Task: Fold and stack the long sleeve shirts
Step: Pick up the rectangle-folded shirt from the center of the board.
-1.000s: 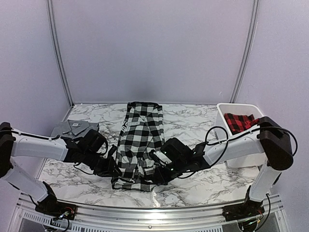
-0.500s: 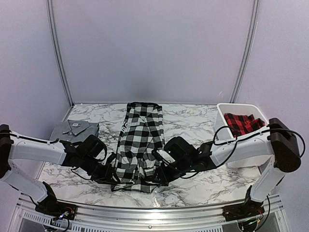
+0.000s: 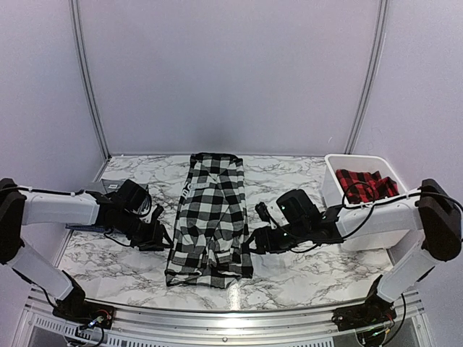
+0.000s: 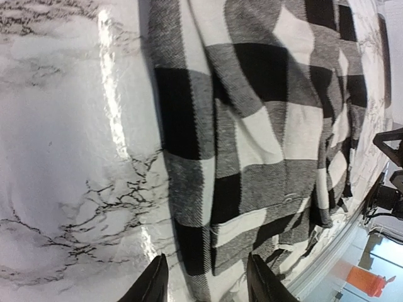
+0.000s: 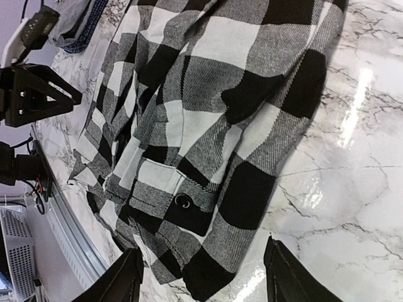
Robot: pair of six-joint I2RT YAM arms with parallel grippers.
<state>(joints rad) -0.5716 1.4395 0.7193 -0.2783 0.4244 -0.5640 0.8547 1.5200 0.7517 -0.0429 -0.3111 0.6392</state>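
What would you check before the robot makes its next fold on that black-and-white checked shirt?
1. Left gripper free of cloth: ok, fingers apart beside the shirt's left edge, holding nothing.
2. Right gripper free of cloth: ok, wide open by the right edge, holding nothing.
3. Black-and-white shirt folded into one long strip: ok, it runs front to back at the table's middle.
4. Near end of that strip neat: not ok, the layers bunch unevenly there.
5. Grey shirt folded and ready to be stacked on: cannot tell, the left arm covers part of it.
6. Red shirt out of the way: ok, it lies crumpled in the white bin.
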